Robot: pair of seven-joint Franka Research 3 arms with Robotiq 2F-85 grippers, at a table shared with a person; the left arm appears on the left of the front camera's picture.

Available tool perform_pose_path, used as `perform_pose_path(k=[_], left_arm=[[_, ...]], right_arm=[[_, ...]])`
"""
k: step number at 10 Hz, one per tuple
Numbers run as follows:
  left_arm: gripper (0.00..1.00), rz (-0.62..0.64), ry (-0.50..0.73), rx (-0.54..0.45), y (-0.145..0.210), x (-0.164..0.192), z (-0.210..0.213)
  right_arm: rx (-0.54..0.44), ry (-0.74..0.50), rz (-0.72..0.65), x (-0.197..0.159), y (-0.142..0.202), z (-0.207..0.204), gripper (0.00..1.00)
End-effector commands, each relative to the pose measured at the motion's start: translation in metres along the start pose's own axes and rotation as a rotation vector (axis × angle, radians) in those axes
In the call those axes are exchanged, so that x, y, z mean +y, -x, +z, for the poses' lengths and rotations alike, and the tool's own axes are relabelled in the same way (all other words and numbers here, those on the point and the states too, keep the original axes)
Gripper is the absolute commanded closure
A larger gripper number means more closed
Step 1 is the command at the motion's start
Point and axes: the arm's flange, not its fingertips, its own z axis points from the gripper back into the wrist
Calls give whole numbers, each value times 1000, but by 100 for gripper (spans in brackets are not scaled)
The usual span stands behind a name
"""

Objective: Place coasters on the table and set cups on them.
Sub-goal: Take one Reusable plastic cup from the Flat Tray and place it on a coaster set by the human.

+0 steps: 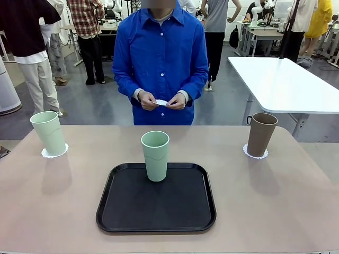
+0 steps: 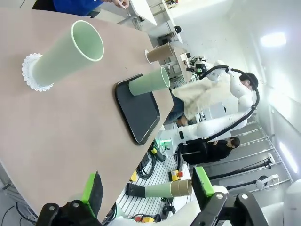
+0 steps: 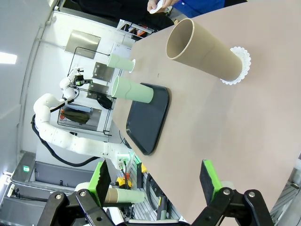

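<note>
On the beige table [image 1: 275, 201], a mint cup [image 1: 48, 133] stands on a white scalloped coaster [image 1: 54, 152] at the far left. A brown cup [image 1: 261, 134] stands on another coaster [image 1: 255, 154] at the far right. A second mint cup [image 1: 155, 155] stands upright on the black tray [image 1: 156, 203]. The person in blue holds a third coaster [image 1: 162, 102] in both hands behind the table. My left gripper [image 2: 148, 188] is open, back from the table edge, facing the left cup [image 2: 66, 54]. My right gripper [image 3: 155, 181] is open too, facing the brown cup [image 3: 204, 47].
A white table [image 1: 286, 84] stands at the back right beyond the beige one. Bare tabletop lies between the tray and each outer cup. Other people stand in the background.
</note>
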Motion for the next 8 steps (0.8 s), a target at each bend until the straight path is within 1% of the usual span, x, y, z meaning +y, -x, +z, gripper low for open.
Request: perform_pose_path(k=[1, 8], left_arm=[[0, 12, 0, -3, 2, 3, 2], [0, 12, 0, -3, 2, 3, 2]], right_arm=[[9, 13, -4, 2, 0, 1, 0], [9, 13, -4, 2, 0, 1, 0]])
